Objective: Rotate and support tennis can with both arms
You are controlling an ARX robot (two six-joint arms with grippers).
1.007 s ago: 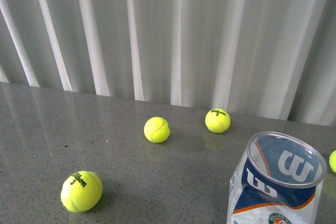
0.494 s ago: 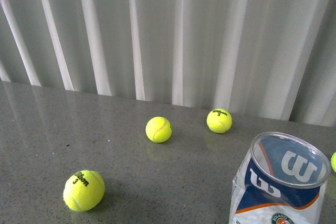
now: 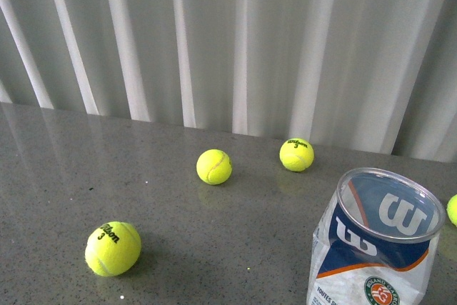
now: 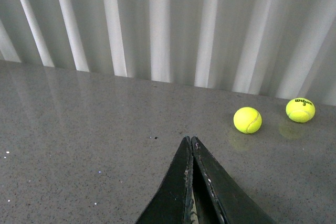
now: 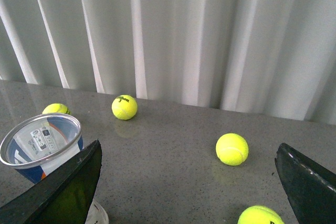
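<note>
The right gripper [image 5: 189,182] hangs spread wide beside the upright, open tennis can [image 3: 375,244], which has not shifted on the counter, so rotating remains undone, left gripper [image 4: 191,145] pressed together.

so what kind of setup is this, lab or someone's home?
Likely a staged lab or test bench, not a home: a bare grey speckled stone-look tabletop, plain white pleated curtain as backdrop, and only props on it: scattered yellow tennis balls and an open clear plastic Wilson tennis can.
</note>
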